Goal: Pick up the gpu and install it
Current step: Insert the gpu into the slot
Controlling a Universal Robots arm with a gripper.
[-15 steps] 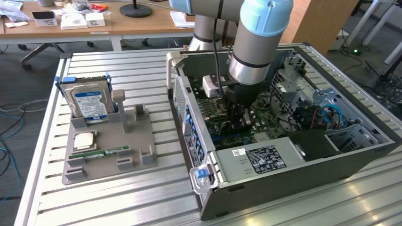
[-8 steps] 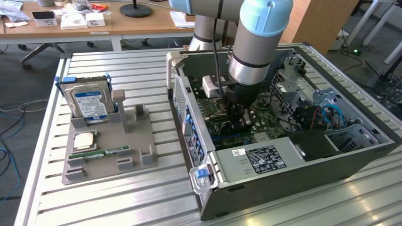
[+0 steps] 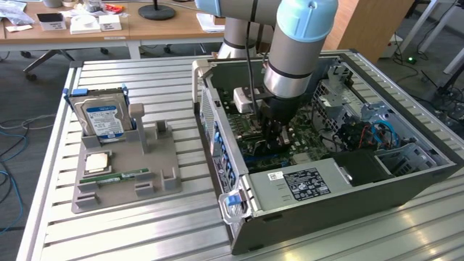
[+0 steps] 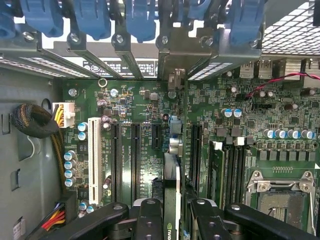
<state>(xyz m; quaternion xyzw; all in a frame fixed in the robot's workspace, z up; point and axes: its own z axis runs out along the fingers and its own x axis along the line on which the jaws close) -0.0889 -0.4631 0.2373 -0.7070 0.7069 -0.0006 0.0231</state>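
The gpu is seen edge-on in the wrist view, a thin card standing upright over the green motherboard. Its pale metal bracket is at the case's rear slot openings, under the blue latches. My gripper is shut on the card, with a black finger on each side of it. In the exterior view the gripper reaches down into the open computer case, low over the board.
Long black slots and a white slot lie beside the card, and the processor socket is further off. At the exterior view's left, a grey holder carries a hard drive and a memory stick.
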